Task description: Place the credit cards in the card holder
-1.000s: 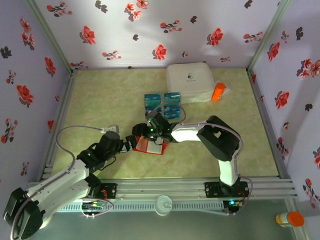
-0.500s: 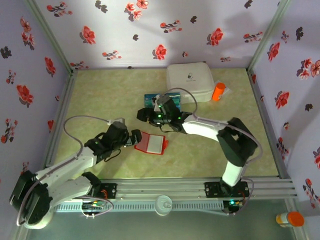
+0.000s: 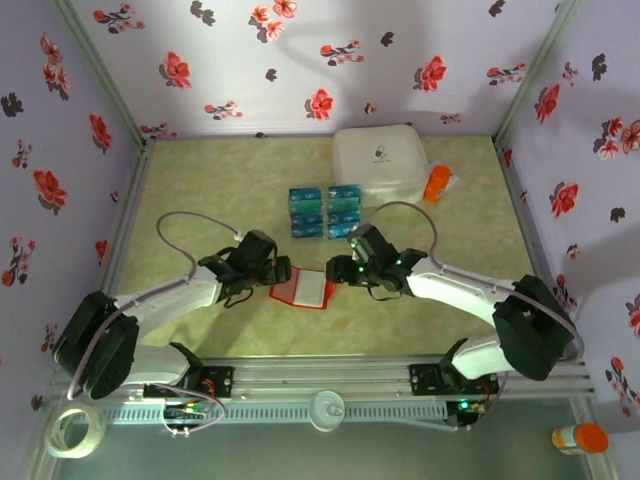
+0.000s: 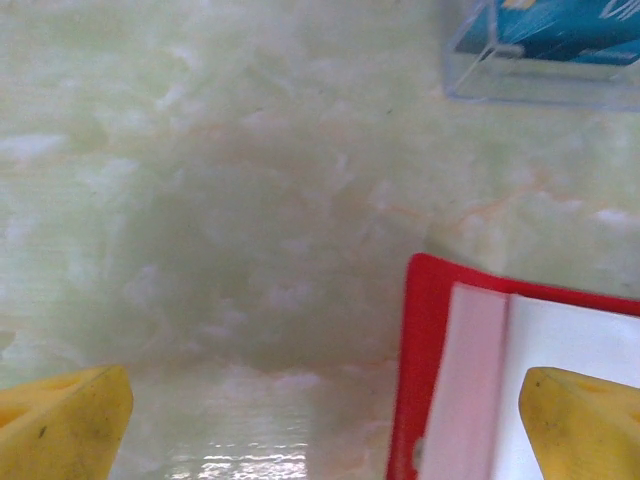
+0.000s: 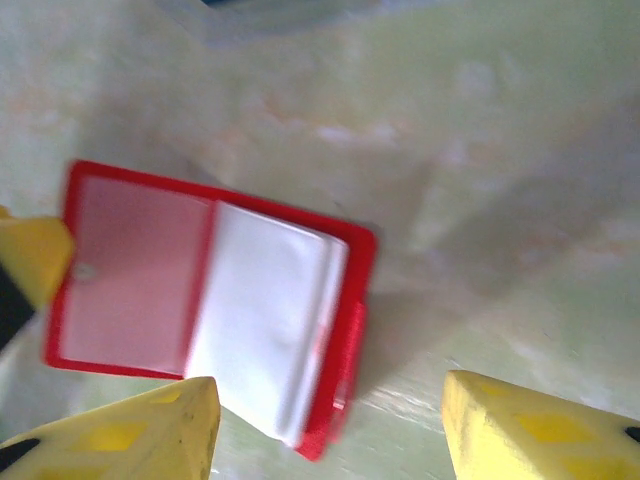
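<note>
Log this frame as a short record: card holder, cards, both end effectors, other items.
card holder: lying open on the table, pale pockets up
credit cards: blue-teal, in a block on the table beyond the holder
left end effector: open, straddling the holder's left edge
right end effector: open, above the holder's right edge
other: white case and orange bottle at the far side
</note>
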